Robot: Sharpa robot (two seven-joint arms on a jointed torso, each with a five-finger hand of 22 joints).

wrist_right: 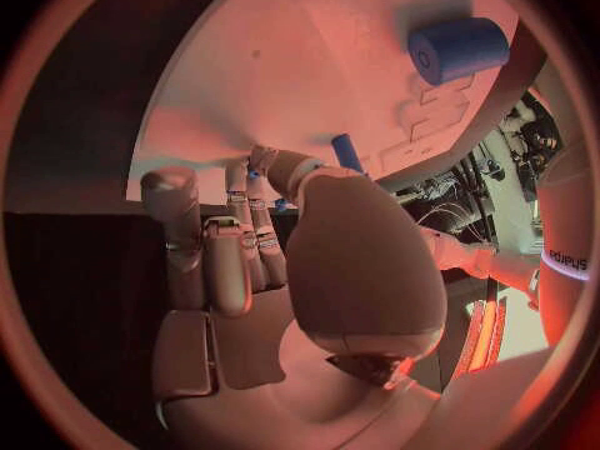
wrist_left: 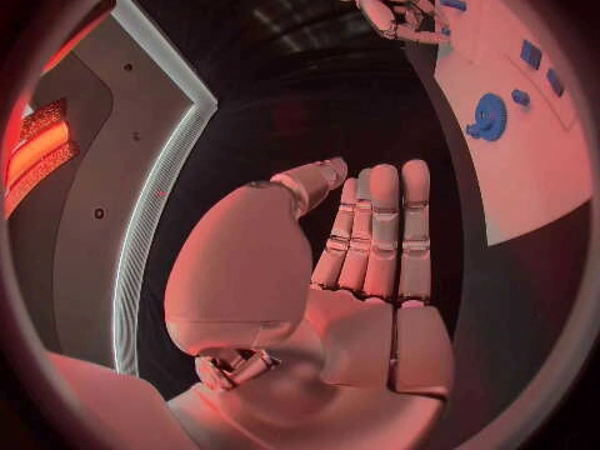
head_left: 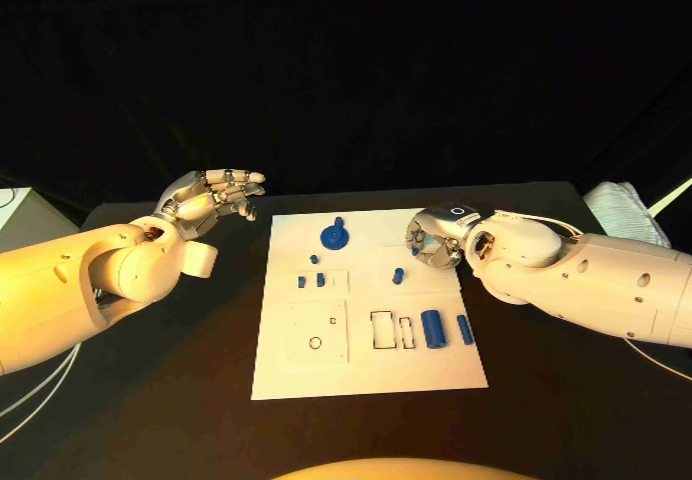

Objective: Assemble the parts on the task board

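Observation:
The white task board (head_left: 368,300) lies mid-table. On it are a round blue part with a peg (head_left: 336,236), several small blue parts (head_left: 315,259), a short blue peg (head_left: 397,272), a blue cylinder (head_left: 433,329) and a blue bar (head_left: 464,329). My left hand (head_left: 216,195) hovers off the board's far left corner, fingers partly bent and close together, holding nothing (wrist_left: 375,260). My right hand (head_left: 437,235) hangs over the board's far right edge with its fingers curled toward the thumb (wrist_right: 281,165). A speck of blue (wrist_right: 256,173) shows between them; whether it is pinched is unclear.
Recesses in the board (head_left: 384,328) sit near its front half. A white bundle (head_left: 627,210) lies at the table's far right corner and a white box (head_left: 12,205) at the left edge. Bare black table (head_left: 173,380) flanks the board.

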